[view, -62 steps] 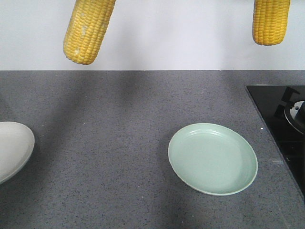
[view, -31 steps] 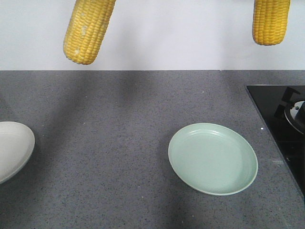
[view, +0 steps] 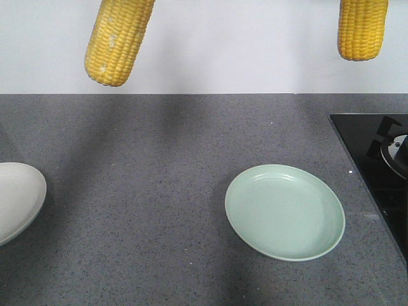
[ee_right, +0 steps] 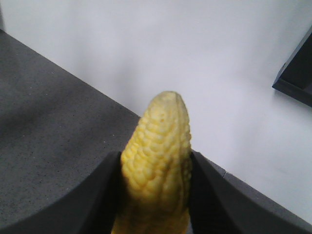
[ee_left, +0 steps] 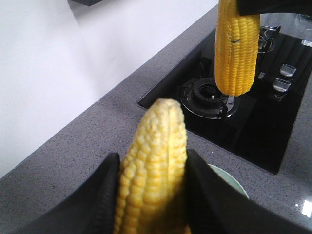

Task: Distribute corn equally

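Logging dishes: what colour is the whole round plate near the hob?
The plate is pale mint green; front-facing view.

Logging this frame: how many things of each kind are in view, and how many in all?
Corn cobs: 2, the left cob in the left end effector, the right cob in the right end effector.
Plates: 2, the green plate and the white plate, which is cut off by the frame edge.
Stoves: 1, the cooktop.
Total: 5.
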Robot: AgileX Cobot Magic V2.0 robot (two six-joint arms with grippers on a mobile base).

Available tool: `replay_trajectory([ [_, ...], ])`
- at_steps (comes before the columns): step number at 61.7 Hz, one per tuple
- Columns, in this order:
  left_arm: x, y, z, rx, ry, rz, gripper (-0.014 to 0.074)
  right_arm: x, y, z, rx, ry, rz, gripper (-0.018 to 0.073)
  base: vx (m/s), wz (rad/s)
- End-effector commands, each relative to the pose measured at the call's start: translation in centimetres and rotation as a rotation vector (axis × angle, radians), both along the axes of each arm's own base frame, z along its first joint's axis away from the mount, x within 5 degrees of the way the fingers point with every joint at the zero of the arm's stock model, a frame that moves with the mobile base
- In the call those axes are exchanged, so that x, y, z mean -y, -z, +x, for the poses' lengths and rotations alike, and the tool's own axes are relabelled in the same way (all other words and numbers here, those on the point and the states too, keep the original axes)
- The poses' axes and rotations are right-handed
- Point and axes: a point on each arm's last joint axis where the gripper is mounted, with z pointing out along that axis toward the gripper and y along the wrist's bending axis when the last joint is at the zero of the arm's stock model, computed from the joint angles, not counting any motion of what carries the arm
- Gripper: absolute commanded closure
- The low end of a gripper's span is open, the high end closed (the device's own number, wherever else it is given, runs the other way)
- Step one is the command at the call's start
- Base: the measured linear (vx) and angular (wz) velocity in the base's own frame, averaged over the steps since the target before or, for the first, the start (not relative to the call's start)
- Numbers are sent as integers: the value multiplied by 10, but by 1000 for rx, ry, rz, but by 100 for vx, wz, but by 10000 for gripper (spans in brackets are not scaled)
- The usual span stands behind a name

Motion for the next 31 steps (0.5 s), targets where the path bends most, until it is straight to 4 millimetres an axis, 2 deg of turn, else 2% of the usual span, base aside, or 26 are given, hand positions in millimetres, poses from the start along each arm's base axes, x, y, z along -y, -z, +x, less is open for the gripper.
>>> replay_trajectory([
  [1,-4,-22,-21,65,13,-70,604,1,-16,-17,64,-4,16,561,0,0],
  [31,-4,-22,-21,65,13,-70,604,1,-16,-17,64,-4,16,561,0,0],
])
